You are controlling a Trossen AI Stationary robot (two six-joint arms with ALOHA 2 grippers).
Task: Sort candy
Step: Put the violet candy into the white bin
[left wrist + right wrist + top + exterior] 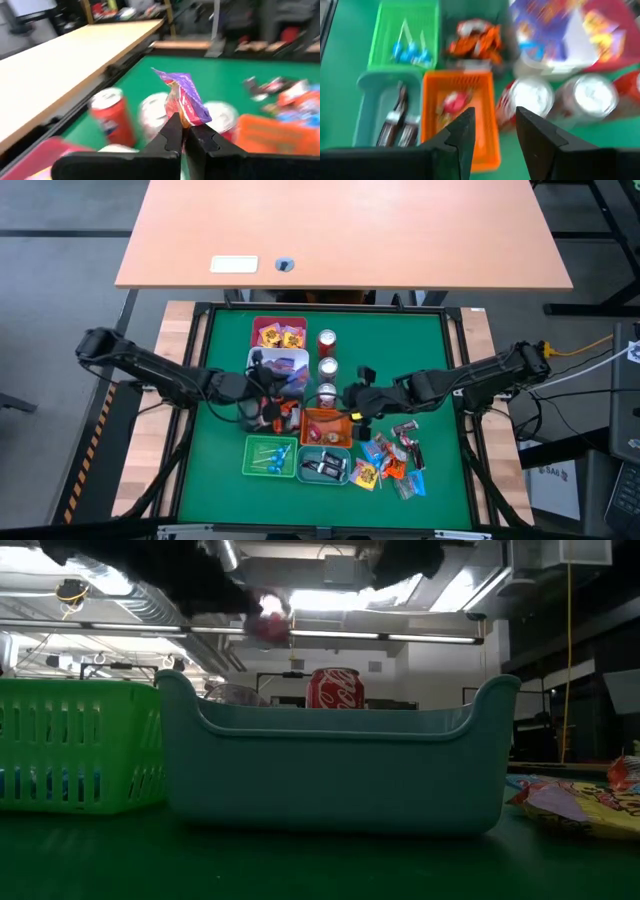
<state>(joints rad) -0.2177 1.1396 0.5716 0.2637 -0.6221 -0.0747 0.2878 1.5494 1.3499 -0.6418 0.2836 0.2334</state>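
- Your left gripper is clamped on a purple-wrapped candy, lifted for binning.
- Your right gripper hangs parted and empty over the orange bin, red candy inside.

Dark jointed arms, black cables

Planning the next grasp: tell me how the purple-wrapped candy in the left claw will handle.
The purple-wrapped candy, pinched by its lower edge in the shut left claw, stands up without drooping, so it is probably light and fairly stiff. Its wrapper looks crinkled and glossy, so it may slip or crush under a hard squeeze. Being flat, it is unlikely to roll.
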